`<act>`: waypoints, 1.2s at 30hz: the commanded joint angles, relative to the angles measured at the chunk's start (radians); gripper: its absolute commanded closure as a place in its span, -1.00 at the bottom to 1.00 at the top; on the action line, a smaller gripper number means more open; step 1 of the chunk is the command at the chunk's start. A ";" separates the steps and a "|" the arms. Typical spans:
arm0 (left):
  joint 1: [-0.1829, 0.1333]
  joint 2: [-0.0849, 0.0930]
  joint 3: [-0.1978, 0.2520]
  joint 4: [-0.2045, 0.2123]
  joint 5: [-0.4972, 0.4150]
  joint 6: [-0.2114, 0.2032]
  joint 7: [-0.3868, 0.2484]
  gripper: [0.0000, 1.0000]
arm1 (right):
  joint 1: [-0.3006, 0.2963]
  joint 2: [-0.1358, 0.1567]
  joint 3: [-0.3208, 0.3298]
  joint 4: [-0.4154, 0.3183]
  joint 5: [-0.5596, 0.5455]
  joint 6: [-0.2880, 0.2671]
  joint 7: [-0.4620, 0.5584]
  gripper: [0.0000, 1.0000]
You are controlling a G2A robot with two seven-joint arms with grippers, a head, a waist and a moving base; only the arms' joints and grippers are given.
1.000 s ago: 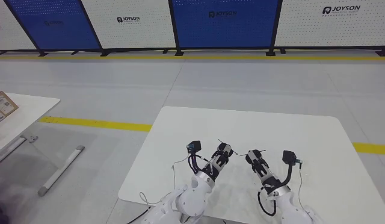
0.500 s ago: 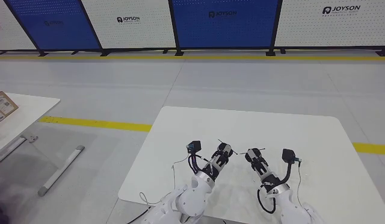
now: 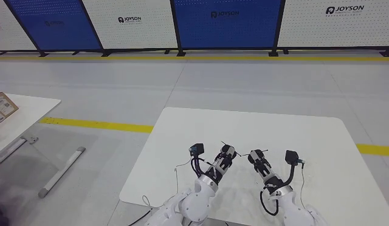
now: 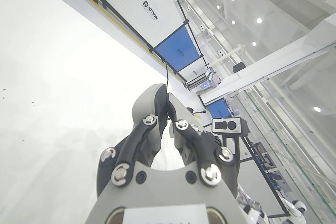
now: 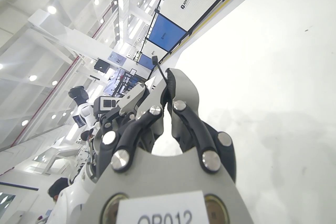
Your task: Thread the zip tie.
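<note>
The zip tie is a thin black strap, held above the white table (image 3: 304, 135) near its front edge. In the left wrist view my left gripper (image 4: 167, 93) is shut on the zip tie's plain tail (image 4: 166, 75), which sticks out straight past the fingertips. My right gripper (image 5: 165, 82) is shut on the other end, with the square head (image 5: 155, 59) poking out beyond the pads. From above, the left gripper (image 3: 227, 155) and right gripper (image 3: 255, 158) face each other a short gap apart, the strap ends (image 3: 245, 155) between them.
Bare white tabletop stretches beyond and to both sides of the grippers. Blue and white partition panels (image 3: 225, 13) stand far behind, past a yellow floor line (image 3: 91, 124). A second table's corner (image 3: 24, 113) is at the far left.
The right gripper has shifted slightly toward the left gripper, narrowing the gap. Both stay shut on the zip tie.
</note>
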State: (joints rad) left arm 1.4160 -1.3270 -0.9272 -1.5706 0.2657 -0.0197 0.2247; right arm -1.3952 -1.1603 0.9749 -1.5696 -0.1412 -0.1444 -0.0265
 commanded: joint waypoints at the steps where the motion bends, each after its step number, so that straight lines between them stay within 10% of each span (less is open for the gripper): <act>1: -0.001 -0.001 -0.004 0.002 0.019 0.013 0.021 1.00 | -0.008 -0.001 0.008 -0.003 0.002 -0.006 -0.004 1.00; 36: -0.010 -0.010 0.009 0.013 0.070 0.059 0.082 1.00 | 0.038 -0.051 -0.011 0.043 0.008 0.007 0.020 1.00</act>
State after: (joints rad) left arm 1.4056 -1.3367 -0.9184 -1.5571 0.3361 0.0397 0.3066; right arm -1.3566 -1.2103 0.9627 -1.5265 -0.1323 -0.1374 -0.0069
